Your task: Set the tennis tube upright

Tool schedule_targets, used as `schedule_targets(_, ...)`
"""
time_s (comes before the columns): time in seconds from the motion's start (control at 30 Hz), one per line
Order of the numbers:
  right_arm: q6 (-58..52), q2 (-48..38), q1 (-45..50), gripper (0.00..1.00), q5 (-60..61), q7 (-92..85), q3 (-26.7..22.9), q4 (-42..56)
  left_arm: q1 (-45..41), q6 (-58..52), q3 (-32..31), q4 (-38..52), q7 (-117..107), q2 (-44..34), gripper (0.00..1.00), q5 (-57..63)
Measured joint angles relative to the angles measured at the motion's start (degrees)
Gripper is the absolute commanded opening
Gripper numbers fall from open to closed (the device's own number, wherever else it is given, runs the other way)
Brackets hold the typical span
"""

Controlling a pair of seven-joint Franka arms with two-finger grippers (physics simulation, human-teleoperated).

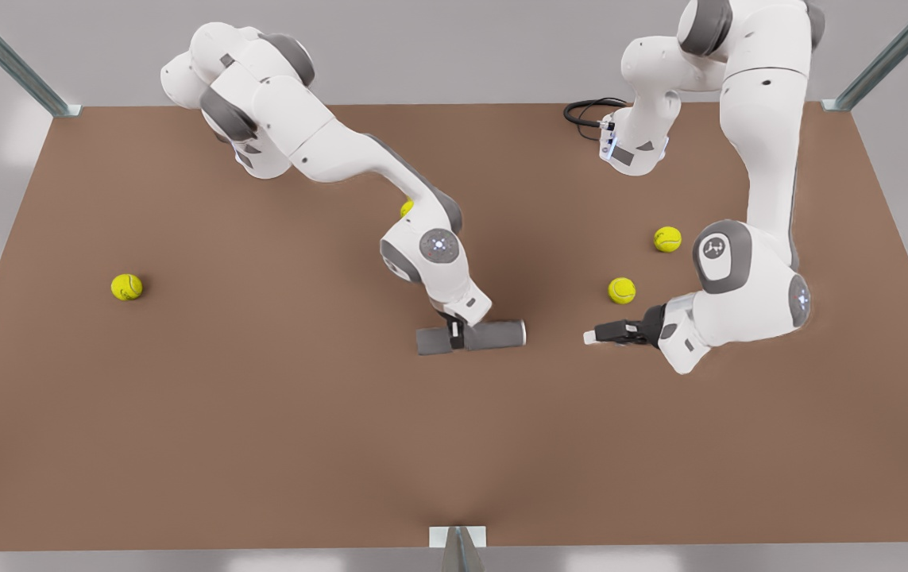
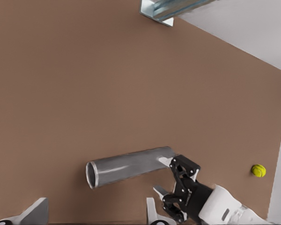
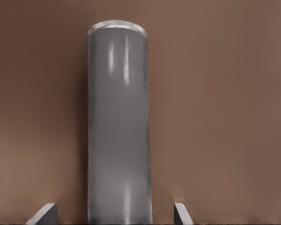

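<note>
The tennis tube (image 1: 493,334) lies on its side on the brown table (image 1: 263,437), a grey cylinder with its silvery rim toward the front view's right. My right gripper (image 1: 454,338) comes down over it about a third of the way from its closed end. In the right wrist view the tube (image 3: 119,131) runs between the open right gripper (image 3: 114,213), with a gap on each side. My left gripper (image 1: 590,337) hovers low, a short way off the rim end, pointing at it. It stands open (image 2: 94,213) and empty, facing the tube's (image 2: 126,166) hollow mouth.
Tennis balls lie loose: one (image 1: 126,287) far on the front view's left, two (image 1: 621,290) (image 1: 667,238) beside the left arm, and one (image 1: 407,208) half hidden behind the right arm. A black cable (image 1: 589,115) lies at the back edge.
</note>
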Motion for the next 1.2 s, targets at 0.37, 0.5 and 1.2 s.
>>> schedule_targets(0.37, -37.24, -36.7, -36.66, 1.0, 7.32, 25.49, -15.12, -4.77, -1.64, 6.4, -3.15, -7.07, -0.96, 4.83, 0.99, -16.99)
schedule_targets(0.5, -37.27, -35.97, -30.38, 1.0, 7.11, 30.76, -11.04, -4.69, -1.87, 11.59, -4.85, -9.85, 0.14, 5.46, 0.99, -18.91)
schedule_targets(1.2, -31.87, -31.3, -32.45, 1.0, 9.74, 37.42, -9.48, -4.6, -1.71, 21.35, -7.44, -12.02, 19.11, 14.5, 0.99, -27.77)
